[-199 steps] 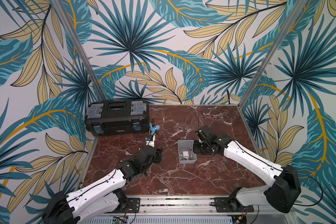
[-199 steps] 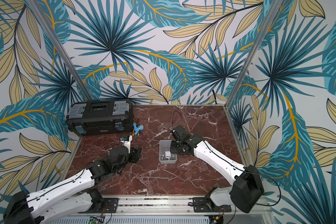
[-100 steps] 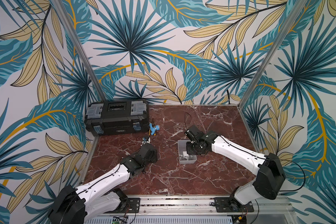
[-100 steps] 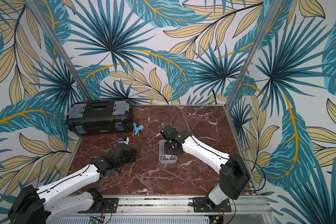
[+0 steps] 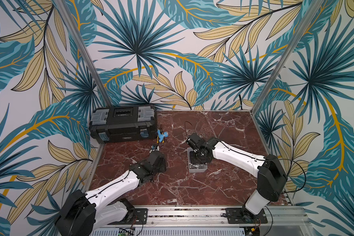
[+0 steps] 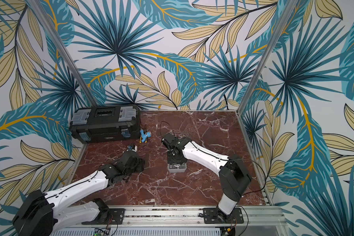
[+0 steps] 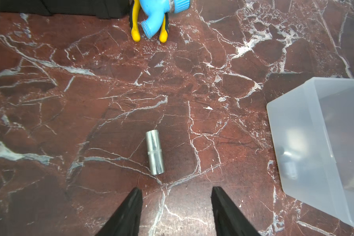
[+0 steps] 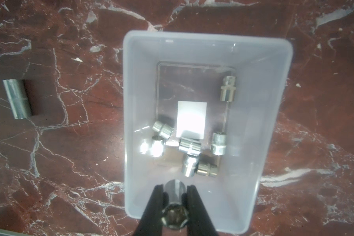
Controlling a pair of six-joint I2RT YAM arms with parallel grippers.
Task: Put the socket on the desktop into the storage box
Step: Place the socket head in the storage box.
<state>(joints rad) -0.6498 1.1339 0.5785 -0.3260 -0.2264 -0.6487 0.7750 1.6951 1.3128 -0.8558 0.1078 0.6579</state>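
A silver socket (image 7: 155, 155) lies on its side on the red-brown marble desktop (image 5: 213, 126), just beyond my left gripper (image 7: 175, 191), which is open and empty. The right wrist view shows this same socket (image 8: 16, 99) beside the storage box (image 8: 131, 102). The translucent box (image 5: 197, 168) holds several sockets (image 8: 189, 147) around a white label. My right gripper (image 8: 174, 187) hangs above the box's near end. It is shut on another socket (image 8: 175, 202), whose hex opening faces the camera. In both top views the right wrist covers most of the box (image 6: 177, 168).
A black toolbox (image 5: 123, 122) stands at the back left. A blue tap-shaped part on yellow-handled pliers (image 5: 161, 135) lies beside it. Aluminium rails (image 5: 192, 212) edge the front.
My right arm has swung left from beside the storage box to above it, still carrying its socket. My left gripper's jaws have opened slightly wider and the arm has shifted a little.
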